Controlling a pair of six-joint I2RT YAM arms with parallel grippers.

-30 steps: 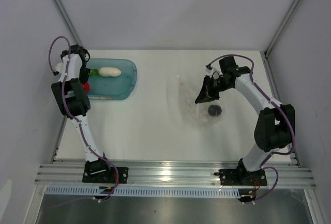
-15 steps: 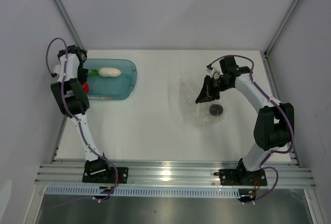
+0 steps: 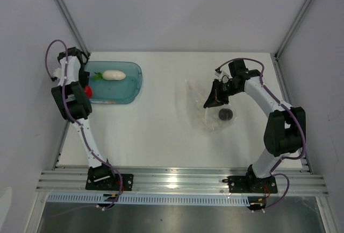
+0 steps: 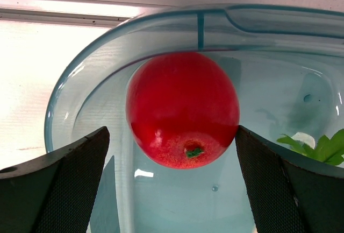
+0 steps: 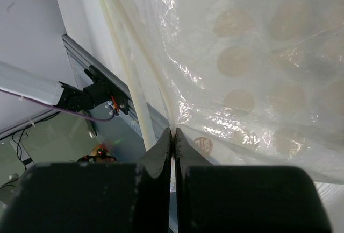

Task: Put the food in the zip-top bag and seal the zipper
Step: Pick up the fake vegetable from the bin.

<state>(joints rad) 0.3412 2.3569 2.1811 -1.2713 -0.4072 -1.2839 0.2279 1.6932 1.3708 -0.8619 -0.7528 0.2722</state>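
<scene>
The left gripper (image 4: 171, 139) stands spread wide at the left end of the translucent teal tray (image 3: 134, 85). Its two dark fingers (image 4: 70, 184) flank the red tomato (image 4: 183, 109) without touching it. The tomato rests on the tray floor close to the curved end wall, its small green stem mark facing the wrist camera. From above, only a sliver of it shows beside the arm. The white radish (image 3: 114, 75) lies lengthwise in the same tray, its green leaves (image 4: 317, 147) pointing toward the tomato.

Well apart on the right side of the white table (image 3: 161, 136), the clear zip-top bag (image 3: 196, 96) lies crumpled and partly lifted. The right gripper (image 5: 172, 136) is closed tight, pinching a thin edge of the plastic film. The zipper (image 5: 129, 82) shows as pale strips running up and away from the pinch point. The dark brown-black round piece (image 3: 224, 114) sits within the bag's outline, just beside the right gripper. The overhead view does not settle whether it lies inside the plastic or under it.
</scene>
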